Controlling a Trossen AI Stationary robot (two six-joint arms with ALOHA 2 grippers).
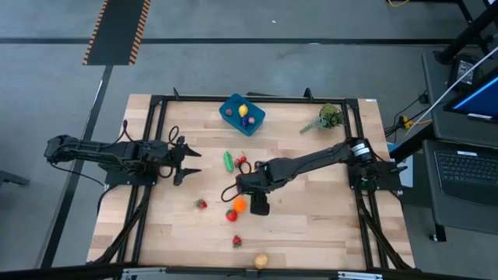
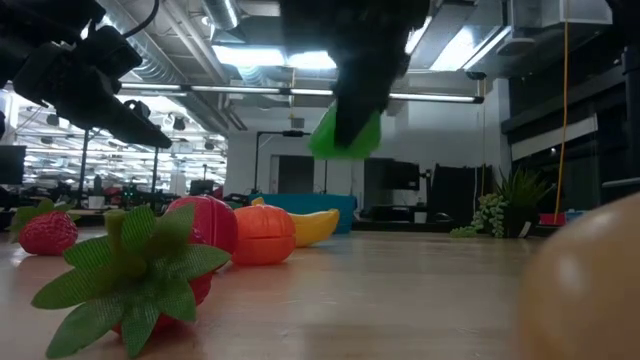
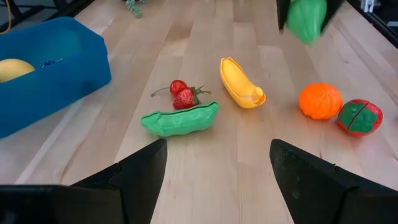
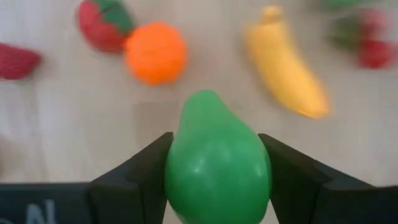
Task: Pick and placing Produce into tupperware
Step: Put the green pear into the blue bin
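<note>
My right gripper (image 1: 255, 194) hangs over the table's middle, shut on a green toy pear (image 4: 216, 163), which also shows in the low view (image 2: 347, 135). Below it on the wood lie a yellow banana (image 3: 241, 83), an orange (image 1: 240, 204), a red tomato (image 1: 231, 215), a green pea pod (image 1: 228, 161), cherries with a strawberry (image 3: 181, 95) and more strawberries (image 1: 201, 204). The blue tupperware (image 1: 254, 120) stands at the far middle with some produce inside. My left gripper (image 1: 189, 161) waits open at the left, touching nothing. My right gripper pinches the pear's wide body (image 4: 180, 168) between its two fingers (image 4: 146, 174), one on each side. The fingers come from above, pointing steeply down. The pear's narrow end (image 4: 203, 102) sticks out past the fingertips. The pear is lifted clear of the table.
A grey-green plant sprig (image 1: 327, 118) lies at the far right. A tan piece (image 1: 261, 260) and a strawberry (image 1: 236, 242) sit near the front edge. Black rails (image 1: 156, 140) run along the table's sides.
</note>
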